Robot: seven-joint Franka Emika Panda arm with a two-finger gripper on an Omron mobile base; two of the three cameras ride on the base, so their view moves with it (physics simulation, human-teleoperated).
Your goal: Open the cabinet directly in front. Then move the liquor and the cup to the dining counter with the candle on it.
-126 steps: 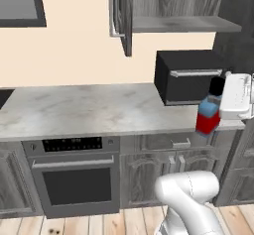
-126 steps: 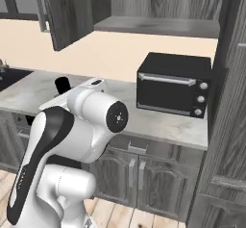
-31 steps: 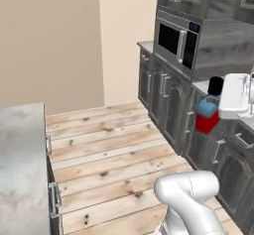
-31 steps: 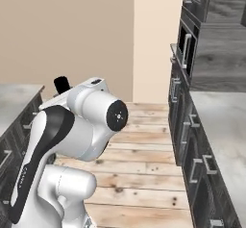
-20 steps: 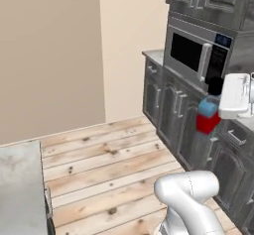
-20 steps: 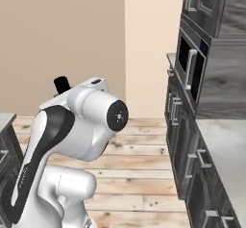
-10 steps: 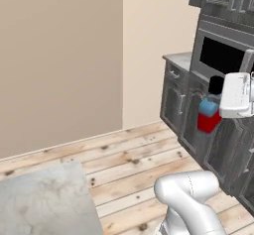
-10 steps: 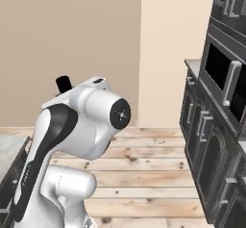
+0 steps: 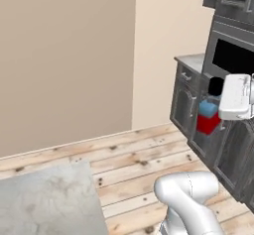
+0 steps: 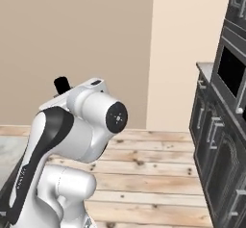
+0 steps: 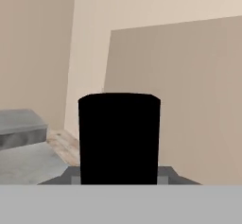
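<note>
The squarish liquor bottle with a blue top, red lower label and black cap (image 9: 209,119) hangs in the air at the right of the left base view, clamped by the white two-finger gripper (image 9: 218,111), whose body sits just to the bottle's right. The jaws are closed on the bottle's upper part. No writing can be read on the red label; it shows as a plain colour block. In the hand view the bottle's black cap (image 11: 119,138) stands as a broad dark cylinder directly ahead of the camera, with tan walls behind it.

Behind the bottle stands a run of dark grey raised-panel base cabinets with silver handles (image 9: 186,106), and above them a black oven or microwave opening in a tall dark grey unit (image 9: 233,56). The same dark unit (image 10: 226,126) lines the right edge of the right base view.

A corner of the light grey marble countertop (image 9: 47,202) lies at the lower left of the left base view, well apart from the bottle, over a light wood plank floor (image 9: 134,154). Whether this is the dining counter cannot be told.
</note>
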